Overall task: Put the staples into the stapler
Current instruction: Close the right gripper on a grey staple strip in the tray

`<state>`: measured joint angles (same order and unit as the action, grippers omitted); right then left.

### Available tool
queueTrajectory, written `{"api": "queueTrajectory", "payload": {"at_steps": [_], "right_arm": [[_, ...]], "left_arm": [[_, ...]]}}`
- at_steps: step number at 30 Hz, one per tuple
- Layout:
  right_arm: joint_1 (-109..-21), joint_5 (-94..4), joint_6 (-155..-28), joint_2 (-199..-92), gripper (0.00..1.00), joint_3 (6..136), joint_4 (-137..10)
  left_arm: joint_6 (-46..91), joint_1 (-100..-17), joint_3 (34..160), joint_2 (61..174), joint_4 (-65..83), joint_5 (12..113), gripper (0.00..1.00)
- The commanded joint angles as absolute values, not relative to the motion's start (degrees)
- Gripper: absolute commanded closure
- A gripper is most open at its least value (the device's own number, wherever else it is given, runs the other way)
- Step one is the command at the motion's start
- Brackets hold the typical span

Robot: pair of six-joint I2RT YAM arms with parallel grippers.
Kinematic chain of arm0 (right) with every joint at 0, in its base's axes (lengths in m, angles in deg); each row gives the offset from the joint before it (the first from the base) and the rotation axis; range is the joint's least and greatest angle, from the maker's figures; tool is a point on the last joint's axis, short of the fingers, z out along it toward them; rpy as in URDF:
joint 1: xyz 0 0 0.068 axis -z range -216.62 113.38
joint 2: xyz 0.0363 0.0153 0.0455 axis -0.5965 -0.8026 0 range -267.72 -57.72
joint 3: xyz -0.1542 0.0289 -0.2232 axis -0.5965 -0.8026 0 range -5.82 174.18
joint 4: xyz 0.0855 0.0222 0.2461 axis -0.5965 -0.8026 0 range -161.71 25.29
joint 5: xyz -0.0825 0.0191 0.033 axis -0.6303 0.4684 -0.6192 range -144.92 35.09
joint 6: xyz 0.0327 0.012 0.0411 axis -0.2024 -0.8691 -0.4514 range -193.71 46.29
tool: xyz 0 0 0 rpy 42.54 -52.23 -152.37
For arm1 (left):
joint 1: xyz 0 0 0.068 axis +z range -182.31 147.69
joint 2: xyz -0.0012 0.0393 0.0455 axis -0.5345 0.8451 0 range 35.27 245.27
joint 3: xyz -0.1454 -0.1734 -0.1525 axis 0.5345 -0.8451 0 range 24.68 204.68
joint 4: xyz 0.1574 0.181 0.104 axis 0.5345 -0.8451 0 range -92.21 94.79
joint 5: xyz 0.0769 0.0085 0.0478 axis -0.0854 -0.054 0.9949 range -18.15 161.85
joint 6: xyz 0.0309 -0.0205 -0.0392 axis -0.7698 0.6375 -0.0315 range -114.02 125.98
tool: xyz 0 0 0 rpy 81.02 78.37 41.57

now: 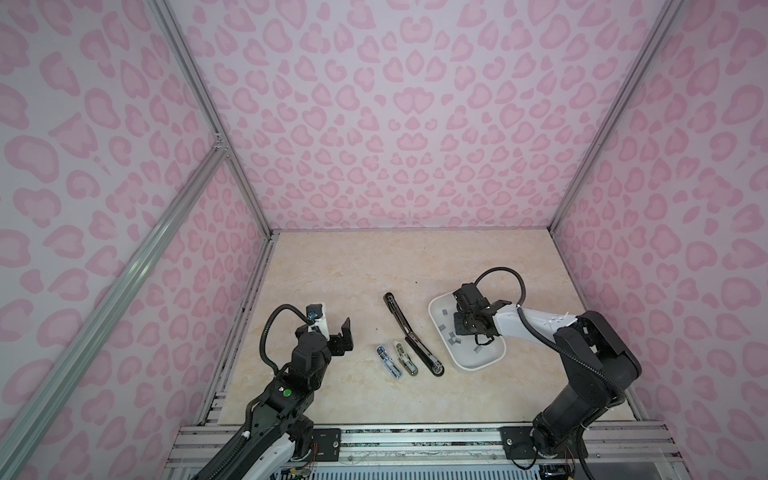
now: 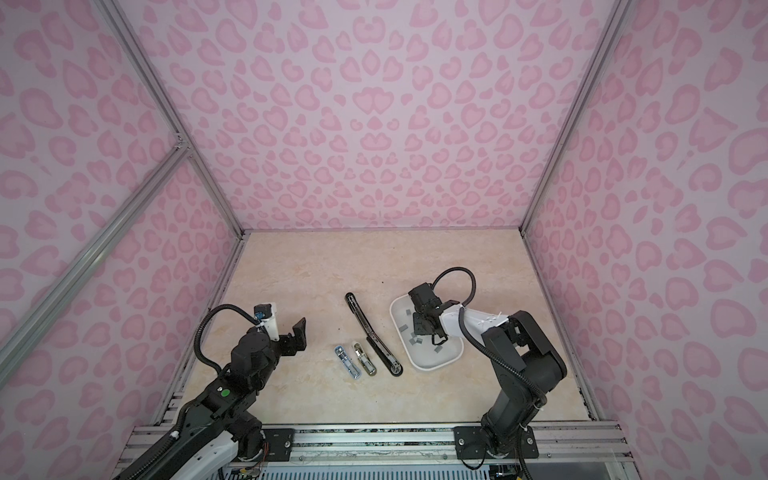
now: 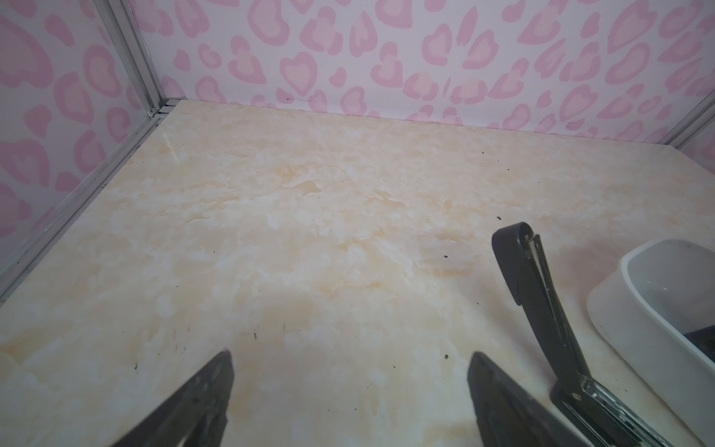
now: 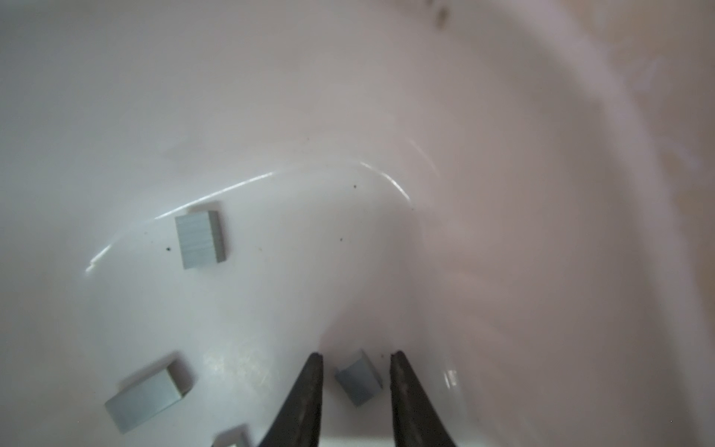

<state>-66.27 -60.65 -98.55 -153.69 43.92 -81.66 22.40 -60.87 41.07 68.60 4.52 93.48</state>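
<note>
The black stapler [image 1: 409, 334] [image 2: 372, 334] lies opened out flat mid-table, and its far arm shows in the left wrist view [image 3: 541, 302]. Grey staples [image 1: 453, 340] [image 2: 415, 340] lie scattered in a white tray [image 1: 469, 365] [image 2: 428, 365]. My right gripper [image 1: 461, 330] [image 4: 356, 354] is down inside the tray [image 4: 348, 116]. It is open, its fingers standing either side of one staple block [image 4: 358, 381] with a gap on each side. More blocks [image 4: 199, 240] [image 4: 149, 394] lie nearby. My left gripper [image 1: 343, 336] [image 3: 350, 354] hangs wide open and empty, left of the stapler.
Two small staplers, one blue-silver [image 1: 388, 361] and one gold-dark [image 1: 405, 359], lie side by side just left of the black stapler's near end. The tray [image 3: 638, 294] sits right beside the black stapler. Pink patterned walls close in the table on three sides.
</note>
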Motion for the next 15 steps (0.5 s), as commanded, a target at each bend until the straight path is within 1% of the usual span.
{"api": "queueTrajectory", "payload": {"at_steps": [1, 15], "right_arm": [[-65.93, -59.87, -97.79, -154.42, 0.69, 43.64, -84.48], [-63.92, -60.67, -97.61, -152.59, 0.72, 42.32, -83.97]], "left_arm": [[22.51, -60.79, 40.94, 68.41, 5.13, 93.65, 0.05], [22.6, -60.79, 40.76, 67.73, 4.88, 93.48, 0.05]]}}
